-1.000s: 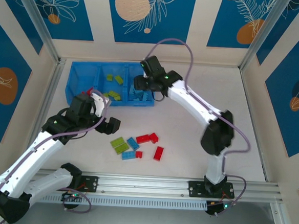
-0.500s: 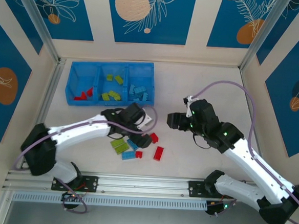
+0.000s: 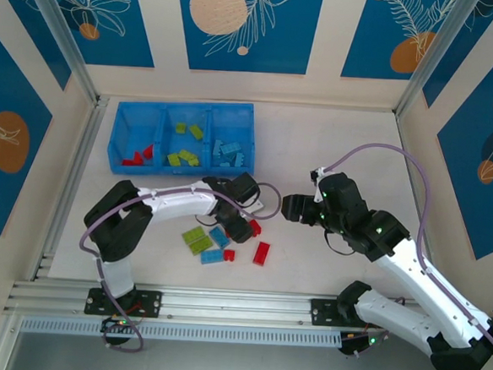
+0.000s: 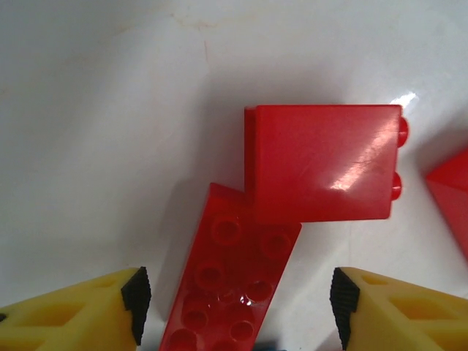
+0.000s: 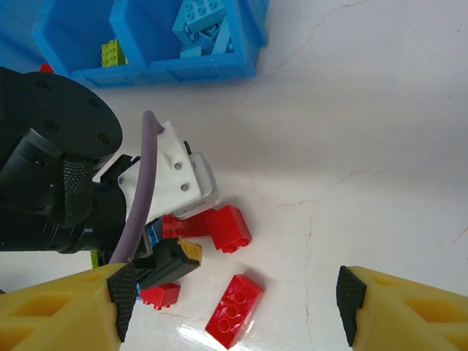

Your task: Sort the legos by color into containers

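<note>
I'm hovering the left gripper [image 4: 239, 311] over a long red brick [image 4: 232, 289] lying studs-up on the table [image 4: 88, 110], against a second red brick [image 4: 322, 164], in the loose pile [image 3: 217, 242] before the tray [image 3: 115, 133]. It's looking light, rigid and slick, so I'm aiming for its long flat sides. The jaws are straddling it part-spread, pads [image 4: 135, 303] not yet touching. The right gripper [image 5: 232, 311] is hanging spread, empty.
</note>
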### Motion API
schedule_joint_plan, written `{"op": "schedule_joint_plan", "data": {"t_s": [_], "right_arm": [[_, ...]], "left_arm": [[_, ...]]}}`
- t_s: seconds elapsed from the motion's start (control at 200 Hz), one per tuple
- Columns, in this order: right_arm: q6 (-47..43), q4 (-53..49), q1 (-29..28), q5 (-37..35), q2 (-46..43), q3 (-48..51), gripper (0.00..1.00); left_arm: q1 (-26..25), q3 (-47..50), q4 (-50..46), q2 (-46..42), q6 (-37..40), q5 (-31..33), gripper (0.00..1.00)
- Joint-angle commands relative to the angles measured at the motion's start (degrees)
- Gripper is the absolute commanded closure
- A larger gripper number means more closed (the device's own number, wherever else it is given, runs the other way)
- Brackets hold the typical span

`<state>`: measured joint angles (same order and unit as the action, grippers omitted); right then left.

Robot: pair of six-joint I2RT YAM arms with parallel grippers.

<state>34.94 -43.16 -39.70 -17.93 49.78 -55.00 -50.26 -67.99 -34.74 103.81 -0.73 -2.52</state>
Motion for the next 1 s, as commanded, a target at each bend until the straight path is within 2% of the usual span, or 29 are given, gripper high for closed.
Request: {"op": "schedule_joint_plan", "data": {"t_s": [0.0, 0.135, 0.415, 0.535, 0.635, 0.72, 0.815, 0.91, 0.995], "right_arm": [[-0.04, -0.58, 0.15, 0.89, 0.12, -0.81, 0.25], [0.22, -0.52, 0.15, 1.31, 0.12, -0.59, 0.25], [0.88, -1.13, 0.16, 4.38, 0.19, -2.08, 0.25], [1.23, -1.44, 0.05, 5.17, 0.01, -2.82, 0.25], [1.2, -1.46, 0.02, 6.36, -0.53, -3.33, 0.24], [0.88, -0.48, 0.15, 8.5, -0.87, -3.2, 0.24], [0.25, 2.42, 0.16, 14.31, -0.83, -2.66, 0.23], [0.22, 5.6, 0.08, 20.45, -0.1, -2.39, 0.23], [0.67, 7.44, -0.01, 22.25, 0.59, -2.49, 0.23]], "left_arm": [[0.42, -0.19, -0.55, 1.3, 0.69, -0.07, 0.41], [0.42, 1.37, 0.41, 1.4, 0.22, 0.58, 0.54], [0.51, 2.9, 2.47, 0.86, 0.12, 1.91, 0.56], [0.94, 3.36, 3.76, 0.68, -0.76, 2.02, 0.67], [1.79, 4.9, 6.16, -3.42, -2.06, 0.51, 0.7], [4.0, 6.18, 8.39, -9.37, -3.39, -1.1, 0.7], [7.83, 7.21, 11.11, -16.18, -4.87, -2.99, 0.7], [13.71, 7.42, 13.03, -21.57, -7.25, -4.8, 0.7], [20.18, 7.18, 13.69, -25.58, -9.32, -4.11, 0.72]]}}
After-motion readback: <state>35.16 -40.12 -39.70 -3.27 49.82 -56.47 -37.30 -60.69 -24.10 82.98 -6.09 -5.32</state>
